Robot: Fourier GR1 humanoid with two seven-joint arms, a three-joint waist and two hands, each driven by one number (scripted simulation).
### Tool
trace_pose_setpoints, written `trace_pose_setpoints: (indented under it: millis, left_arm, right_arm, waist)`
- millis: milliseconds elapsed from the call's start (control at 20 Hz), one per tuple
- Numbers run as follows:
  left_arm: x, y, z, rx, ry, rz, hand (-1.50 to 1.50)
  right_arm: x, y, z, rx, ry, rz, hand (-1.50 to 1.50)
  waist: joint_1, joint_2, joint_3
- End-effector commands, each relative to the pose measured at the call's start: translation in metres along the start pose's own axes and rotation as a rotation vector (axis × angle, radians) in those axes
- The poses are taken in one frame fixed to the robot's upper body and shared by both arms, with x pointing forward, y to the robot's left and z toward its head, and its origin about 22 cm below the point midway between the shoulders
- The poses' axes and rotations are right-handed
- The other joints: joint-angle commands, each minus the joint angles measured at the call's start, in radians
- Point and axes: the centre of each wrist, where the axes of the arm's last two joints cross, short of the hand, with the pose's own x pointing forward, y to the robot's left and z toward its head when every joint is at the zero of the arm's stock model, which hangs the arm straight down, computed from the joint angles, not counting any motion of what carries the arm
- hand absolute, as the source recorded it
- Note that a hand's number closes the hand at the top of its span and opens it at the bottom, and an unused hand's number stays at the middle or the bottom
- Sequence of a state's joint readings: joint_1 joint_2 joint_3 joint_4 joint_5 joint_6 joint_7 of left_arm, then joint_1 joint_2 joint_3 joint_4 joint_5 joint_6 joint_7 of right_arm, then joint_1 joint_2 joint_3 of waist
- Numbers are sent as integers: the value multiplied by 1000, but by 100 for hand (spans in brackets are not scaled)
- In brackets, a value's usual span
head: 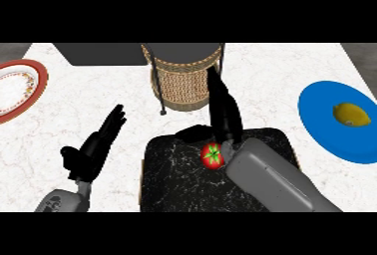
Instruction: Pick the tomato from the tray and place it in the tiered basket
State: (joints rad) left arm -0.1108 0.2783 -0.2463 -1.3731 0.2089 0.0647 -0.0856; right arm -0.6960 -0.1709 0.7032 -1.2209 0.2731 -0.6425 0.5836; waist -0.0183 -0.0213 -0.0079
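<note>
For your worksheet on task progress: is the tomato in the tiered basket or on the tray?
On the tray: the tomato lies on the tray, below the tiered basket.

Running the count across the counter (294, 64): one tomato (211, 155), sitting on one black marbled tray (184, 184) at the near edge. One wicker tiered basket (184, 79) at the far edge, and one dark box (103, 54) beside it. Plates, two: one white with a red rim (18, 89) at the left edge, one blue (324, 124) at the right edge. On the blue one, a single lemon (352, 114). Hands, two: one left hand (92, 149), one right hand (223, 117).
</note>
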Motion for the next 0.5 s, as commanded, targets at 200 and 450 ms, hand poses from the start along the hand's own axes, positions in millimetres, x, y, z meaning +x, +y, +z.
trace_pose_setpoints:
  millis: [200,450]
  left_arm:
    - [-6,1,5,4,13,6,0]
    - [-10,6,1,19,17,2,0]
  right_arm:
    - [35,-12,-9,246,213,600,-150]
    - [102,-7,23,388,270,724,-150]
  waist:
    - [-7,-17,-4]
    - [-26,-6,2]
